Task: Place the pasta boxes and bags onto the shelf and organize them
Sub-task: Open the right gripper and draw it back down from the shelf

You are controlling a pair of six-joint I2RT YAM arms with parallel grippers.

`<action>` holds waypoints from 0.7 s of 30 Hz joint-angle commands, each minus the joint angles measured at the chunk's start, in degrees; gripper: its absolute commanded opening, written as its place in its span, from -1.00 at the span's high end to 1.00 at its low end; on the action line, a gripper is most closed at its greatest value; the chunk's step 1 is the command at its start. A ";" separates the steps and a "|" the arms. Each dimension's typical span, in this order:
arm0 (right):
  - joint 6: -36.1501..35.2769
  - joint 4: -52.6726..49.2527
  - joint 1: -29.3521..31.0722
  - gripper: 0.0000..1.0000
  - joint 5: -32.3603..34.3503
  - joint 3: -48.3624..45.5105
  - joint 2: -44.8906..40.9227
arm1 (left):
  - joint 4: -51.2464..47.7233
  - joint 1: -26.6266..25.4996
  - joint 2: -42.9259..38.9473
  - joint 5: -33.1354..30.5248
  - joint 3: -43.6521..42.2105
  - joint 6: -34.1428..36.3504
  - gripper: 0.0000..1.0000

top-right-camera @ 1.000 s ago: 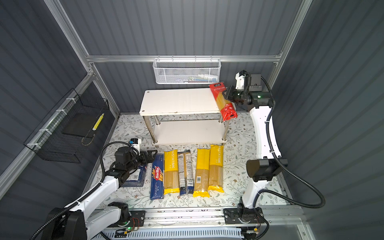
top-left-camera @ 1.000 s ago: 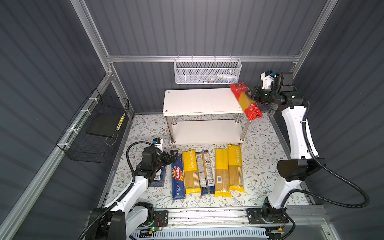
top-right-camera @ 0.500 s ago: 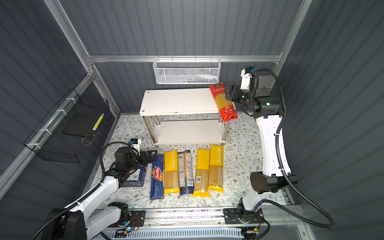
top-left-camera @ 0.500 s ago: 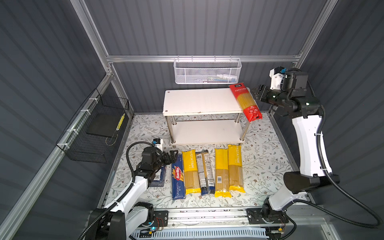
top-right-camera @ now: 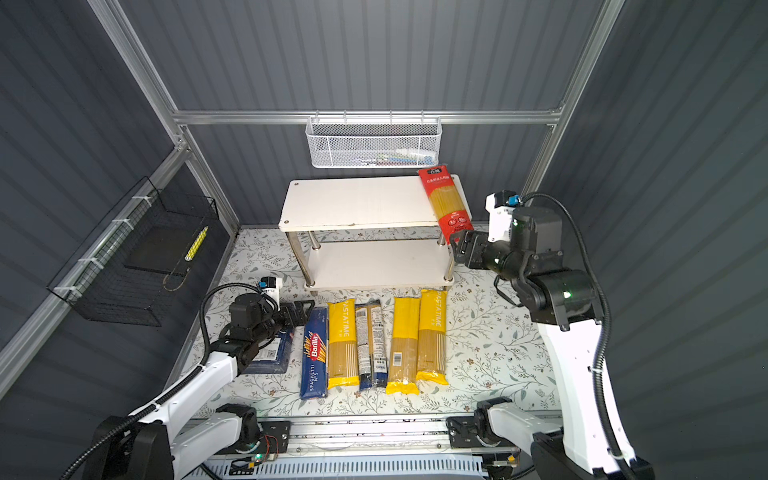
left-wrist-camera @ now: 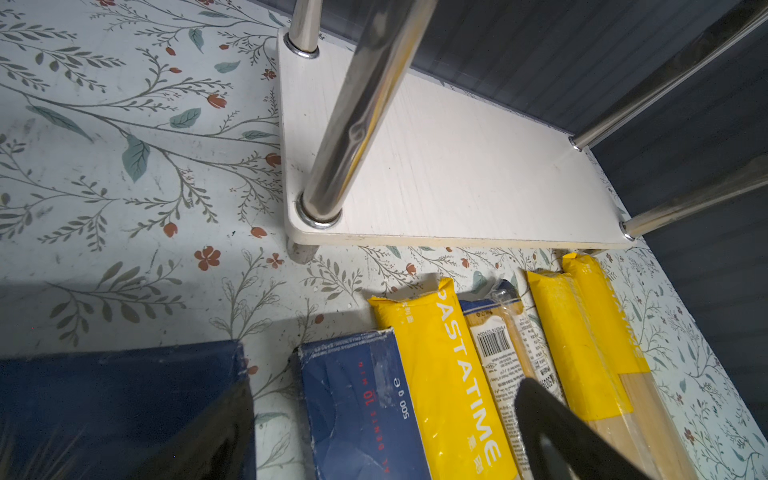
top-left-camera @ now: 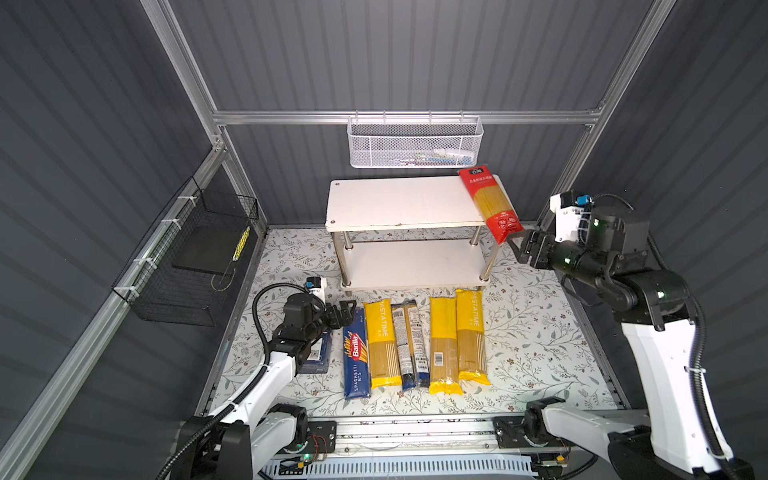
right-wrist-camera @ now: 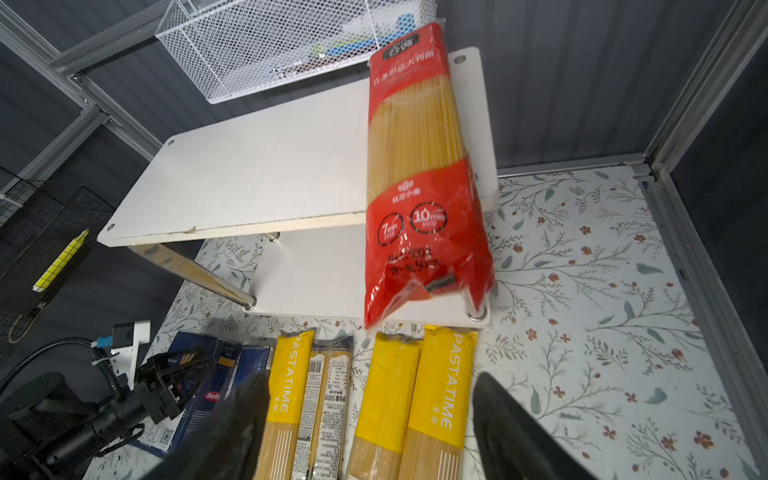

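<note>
**Red bag on the shelf, right jaws open and clear of it**

The red bag [top-left-camera: 490, 203] lies on the top board of the shelf [top-left-camera: 395, 203], at the end by the right arm. It sits slightly askew, its near end hanging past the board's front edge. The right jaws stand open and empty just off that overhanging end. The bag is ahead of them, not between them, and the right wrist view shows a gap.

On the desk [top-left-camera: 540, 332] in front of the shelf, the left jaws are open above the shelf-side ends of the wide box [top-left-camera: 318, 353] and narrow box [top-left-camera: 356, 359]; whether they touch either is unclear. Three yellow bags [top-left-camera: 443, 345] and the clear bag [top-left-camera: 409, 340] lie beside the boxes.
</note>
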 commanded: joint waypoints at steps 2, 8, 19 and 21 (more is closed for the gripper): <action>0.54 -0.19 0.40 -0.57 -4.29 -3.95 -1.41 | 0.54 -0.34 0.42 0.21 -0.03 1.14 -0.99; 0.27 1.82 0.90 -0.58 -6.34 -6.00 -0.65 | 0.20 -0.35 -0.33 -0.33 -0.20 1.39 -0.99; -0.68 3.61 3.21 -0.59 -6.07 -5.63 2.95 | -0.15 -0.34 -0.73 -0.49 -0.12 1.48 -0.99; -0.87 3.82 3.34 -0.59 -6.17 -5.34 3.55 | -0.33 -0.34 -1.05 -0.47 -0.12 1.49 -0.99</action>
